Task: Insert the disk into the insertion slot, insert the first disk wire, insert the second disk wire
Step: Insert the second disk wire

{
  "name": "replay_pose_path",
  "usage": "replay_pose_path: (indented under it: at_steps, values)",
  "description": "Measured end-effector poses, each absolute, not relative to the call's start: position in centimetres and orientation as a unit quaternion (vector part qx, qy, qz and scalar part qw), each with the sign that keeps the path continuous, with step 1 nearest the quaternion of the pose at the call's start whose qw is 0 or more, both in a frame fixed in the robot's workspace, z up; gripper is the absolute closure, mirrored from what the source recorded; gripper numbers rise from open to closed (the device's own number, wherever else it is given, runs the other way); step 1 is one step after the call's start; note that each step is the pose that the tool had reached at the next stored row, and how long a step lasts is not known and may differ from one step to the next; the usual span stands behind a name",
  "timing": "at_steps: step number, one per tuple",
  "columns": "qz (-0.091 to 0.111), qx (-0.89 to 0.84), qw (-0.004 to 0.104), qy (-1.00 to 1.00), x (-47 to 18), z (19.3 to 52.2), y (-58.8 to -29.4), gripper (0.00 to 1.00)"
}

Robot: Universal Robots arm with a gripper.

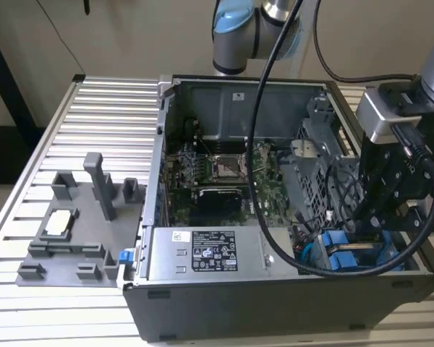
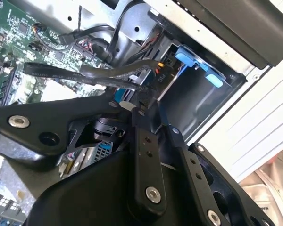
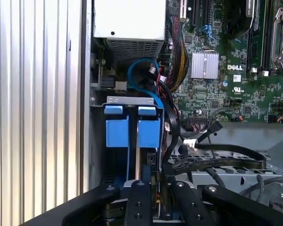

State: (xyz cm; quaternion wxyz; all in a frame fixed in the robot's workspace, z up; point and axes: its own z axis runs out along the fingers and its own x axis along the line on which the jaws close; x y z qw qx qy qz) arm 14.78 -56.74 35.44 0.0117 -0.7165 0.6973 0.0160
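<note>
Carrying everything: a ribbed aluminium bench (image 1: 108,108), its slats running across the exterior view; a plain beige wall stands behind it.
Computer case: an open dark tower (image 1: 275,303) lying on its side on the bench, with the green motherboard (image 1: 224,170) facing up.
Arm: a grey joint with a blue cap (image 1: 235,29) rises behind the case, and a thick black cable (image 1: 264,144) loops down across the opening.
Fixture plate: a grey block (image 1: 72,231) with upright posts sits on the bench at the exterior view's left, well apart from the work.
Silver box: a labelled metal box (image 1: 202,253) lies along the case's near wall, beside the drive corner.
Insertion slot: the grey sheet-metal bay (image 3: 129,100) is in the case corner next to the bench slats; the second wrist view shows its inner wall (image 2: 188,99).
Disk: its blue carrier (image 3: 148,134) sits inside the bay, just beside 1 other blue-fronted carrier (image 3: 117,133).
Gripper: the black gripper (image 3: 156,183) reaches into that corner, close to the disk's end.
Jaws: narrowly open; whether they are holding something cannot be told, since the tips are lost among the cables.
First wrist view alone: a blue cable loop (image 3: 144,75) above the bay and a finned heatsink (image 3: 204,65).
Second wrist view alone: a flat black cable (image 2: 85,73) crossing above the gripper, with an orange mark near its end.
</note>
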Motion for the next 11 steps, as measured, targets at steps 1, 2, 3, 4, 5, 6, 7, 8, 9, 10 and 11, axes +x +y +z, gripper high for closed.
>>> replay_pose_path:
  at_steps: [1,2,3,4,5,6,7,8,9,10,11]
  values:
    - [0.016,-0.716,0.012,0.697,14.78,35.65,-56.74,0.76]
    - [0.016,-0.716,0.012,0.697,14.79,35.89,-56.74,0.76]
    - [0.016,-0.716,0.012,0.697,14.78,36.13,-56.74,0.76]
    - [0.016,-0.716,0.012,0.697,14.79,36.31,-56.74,0.76]
    - [0.016,-0.716,0.012,0.697,14.78,36.39,-56.74,0.76]
    - [0.016,-0.716,0.012,0.697,14.78,36.40,-56.74,0.76]
    - [0.016,-0.716,0.012,0.697,14.78,36.40,-56.74,0.76]
    - [0.016,-0.716,0.012,0.697,14.79,36.41,-56.74,0.76]
    - [0.016,-0.716,0.012,0.697,14.78,36.41,-56.74,0.76]
    - [0.016,-0.716,0.012,0.697,14.79,36.41,-56.74,0.76]
    - [0.016,-0.716,0.012,0.697,14.79,36.41,-56.74,0.76]
